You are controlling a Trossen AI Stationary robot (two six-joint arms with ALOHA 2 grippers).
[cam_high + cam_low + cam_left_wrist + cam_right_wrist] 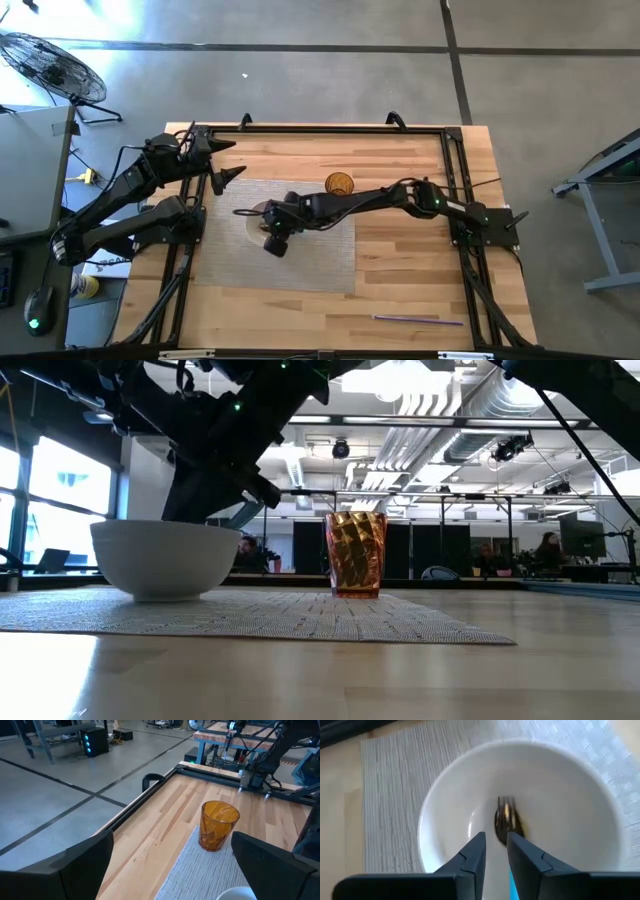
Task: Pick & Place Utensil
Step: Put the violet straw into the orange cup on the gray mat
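A white bowl (520, 795) stands on a grey woven placemat (300, 260), with an amber faceted cup (339, 183) at the mat's far edge. My right gripper (496, 837) hangs over the bowl (256, 214), pointing down, part open above a fork. The fork's metal head (506, 820) is down inside the bowl; in the low view its light blue handle (246, 514) slants up behind the bowl (165, 560). My left gripper (225, 160) waits open above the table's far left corner, and its wrist view looks past it (173, 835) at the cup (217, 825). My right gripper holds nothing between its two fingers, coming from above and pointing down into the bowl. The fork rests in the bowl with its tines (506, 804) near the bowl's bottom.
A thin purple utensil (418, 319) lies on the bare wood near the table's near right edge. A black frame rail (320, 128) runs round the table. People sit at desks in the room beyond the table.
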